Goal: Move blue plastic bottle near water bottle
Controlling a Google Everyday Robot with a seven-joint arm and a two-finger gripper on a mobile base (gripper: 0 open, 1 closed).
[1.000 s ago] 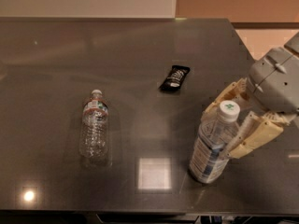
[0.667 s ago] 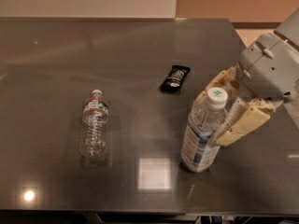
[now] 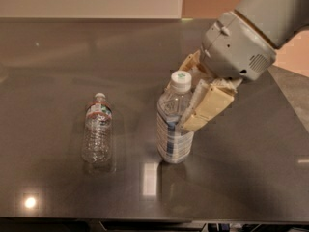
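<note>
One claw [image 3: 187, 105] clasps blue plastic bottle [image 3: 172, 135] (blue-white label) on table [image 3: 241, 182].

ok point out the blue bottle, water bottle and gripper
blue bottle [image 3: 174, 141], camera view, on its label
water bottle [image 3: 97, 137], camera view, on its ribbed body
gripper [image 3: 189, 105], camera view, between its fingers, clasping the blue bottle's upper body
</note>
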